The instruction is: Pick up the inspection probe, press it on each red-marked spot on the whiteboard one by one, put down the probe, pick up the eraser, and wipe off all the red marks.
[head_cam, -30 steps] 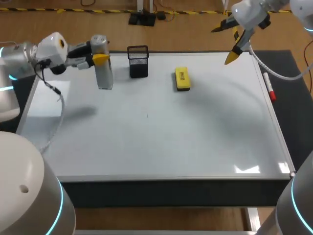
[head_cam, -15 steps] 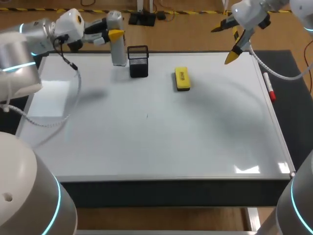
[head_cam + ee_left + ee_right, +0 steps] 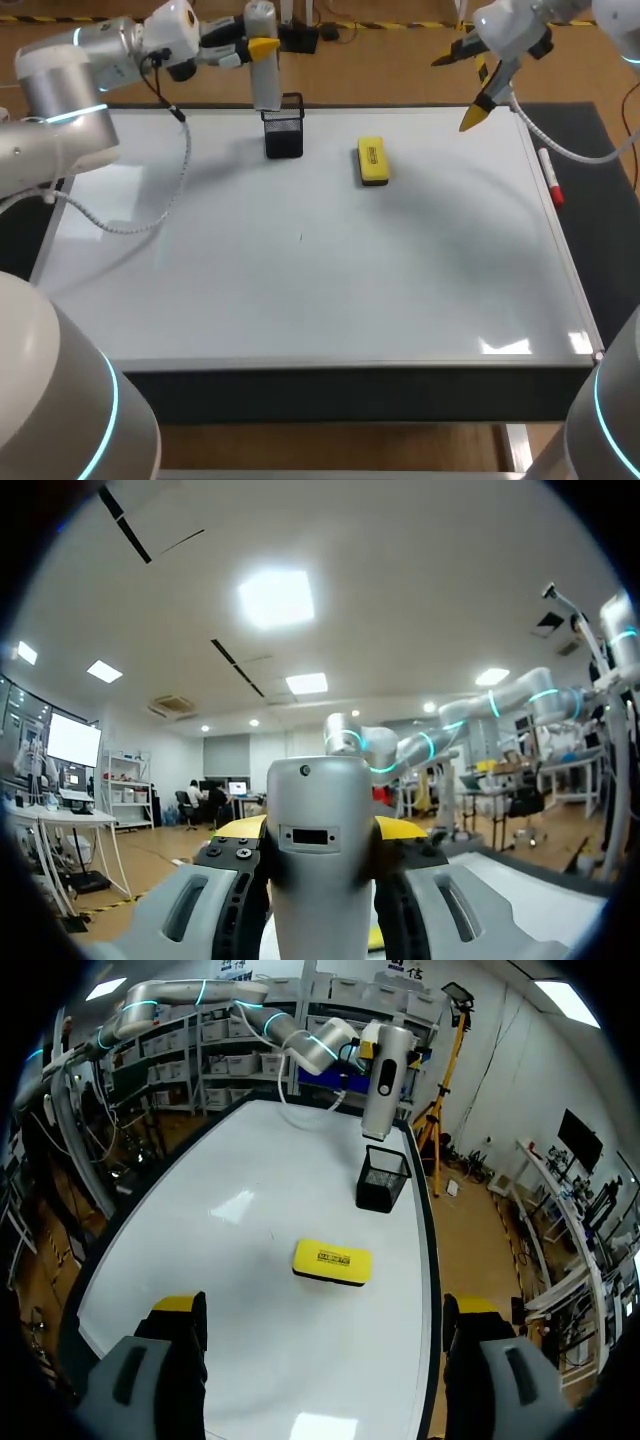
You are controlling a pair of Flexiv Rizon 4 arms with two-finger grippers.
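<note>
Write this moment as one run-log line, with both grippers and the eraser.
left gripper: shut on probe, above black mesh holder | right gripper: open, empty, over far right corner of whiteboard | eraser: flat on whiteboard

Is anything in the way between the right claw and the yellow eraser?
No, nothing visible. The right gripper hangs over the whiteboard, jaws open, and only bare board lies between it and the eraser. The black holder stands beyond it.

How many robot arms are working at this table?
2. The left arm holds the silver probe near the black mesh cup; the right arm hangs over the far right corner. None look hidden.
</note>
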